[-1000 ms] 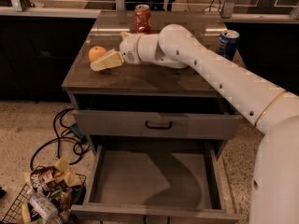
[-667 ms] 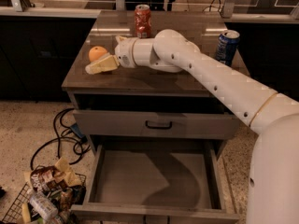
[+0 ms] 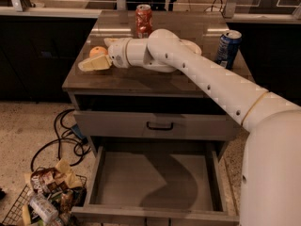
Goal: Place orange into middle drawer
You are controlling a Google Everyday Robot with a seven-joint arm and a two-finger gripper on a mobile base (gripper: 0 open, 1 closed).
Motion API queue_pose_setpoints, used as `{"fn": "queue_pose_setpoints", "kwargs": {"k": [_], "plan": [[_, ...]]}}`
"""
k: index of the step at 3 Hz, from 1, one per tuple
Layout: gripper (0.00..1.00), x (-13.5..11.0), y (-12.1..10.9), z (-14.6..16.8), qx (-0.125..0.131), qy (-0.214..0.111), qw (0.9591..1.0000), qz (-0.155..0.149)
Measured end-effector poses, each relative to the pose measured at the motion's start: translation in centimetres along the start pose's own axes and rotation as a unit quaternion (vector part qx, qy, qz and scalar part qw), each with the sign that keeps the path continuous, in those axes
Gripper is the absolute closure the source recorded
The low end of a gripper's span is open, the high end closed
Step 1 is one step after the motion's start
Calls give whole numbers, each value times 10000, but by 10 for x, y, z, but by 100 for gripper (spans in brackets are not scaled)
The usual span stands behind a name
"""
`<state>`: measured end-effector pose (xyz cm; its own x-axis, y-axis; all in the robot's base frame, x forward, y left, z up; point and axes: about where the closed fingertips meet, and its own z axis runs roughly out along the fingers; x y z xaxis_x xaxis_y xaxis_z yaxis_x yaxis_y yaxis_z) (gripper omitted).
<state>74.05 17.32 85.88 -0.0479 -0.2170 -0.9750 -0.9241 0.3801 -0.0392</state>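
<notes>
Camera view, single frame: orange point(image 3: 98, 51) sits on the cabinet top point(image 3: 155, 83), near its left edge and well short of the red soda can point(image 3: 144, 20) behind it. Gripper point(image 3: 95, 61) lies low over the top at the right of the fruit, touching it or just beside it; whether it is open, closed or already clamped on the orange cannot be told from this angle, so confirm that before you lift. Middle drawer point(image 3: 124, 185) is pulled out below, floor bare, with the arm's shadow across it; the closed upper drawer front point(image 3: 117, 124) with its black handle point(image 3: 160, 125) sits between the top and the opening. Judgement: step in hand is the grasp, the transfer not yet begun. A round, smooth fruit is likely to roll if nudged off-centre, and the left edge is close, so centre the gripper across the widest part and close gently. Once held, lift clear of the top, bring the arm forward past the upper drawer front, then lower toward the middle of the drawer floor and release low so it does not bounce or roll. Blue can point(image 3: 228, 42) at the right rear sits beside the forearm; keep your swing away from it.
</notes>
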Motion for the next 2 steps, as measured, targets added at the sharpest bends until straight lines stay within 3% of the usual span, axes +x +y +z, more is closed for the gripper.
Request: {"fn": "queue_pose_setpoints", "kwargs": {"k": [2], "plan": [[64, 0, 4, 4, -37, 0, 10000, -3]]}}
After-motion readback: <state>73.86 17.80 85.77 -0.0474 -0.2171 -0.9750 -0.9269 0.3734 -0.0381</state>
